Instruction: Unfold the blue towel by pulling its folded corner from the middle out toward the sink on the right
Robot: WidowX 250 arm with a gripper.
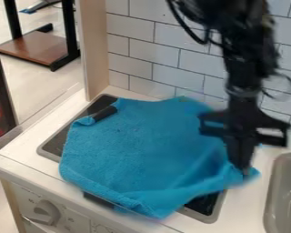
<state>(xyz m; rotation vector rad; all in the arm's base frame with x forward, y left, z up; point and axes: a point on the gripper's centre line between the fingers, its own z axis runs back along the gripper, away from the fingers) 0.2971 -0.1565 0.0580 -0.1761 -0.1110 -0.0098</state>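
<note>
A blue cloth (142,150) lies spread over most of the dark stove top (60,144), its surface wrinkled toward the right. The black gripper (245,172) hangs down at the cloth's right corner, between the stove and the sink, with its tips low against the fabric. The corner is bunched around the tips, and folds run from there leftward across the cloth. A short black bar-like piece (105,113) shows at the cloth's upper left edge.
A grey sink (281,195) is set into the white counter (266,159) at the right. Behind stands a white tiled wall (172,68). A stove knob (46,212) sits on the front panel at the lower left.
</note>
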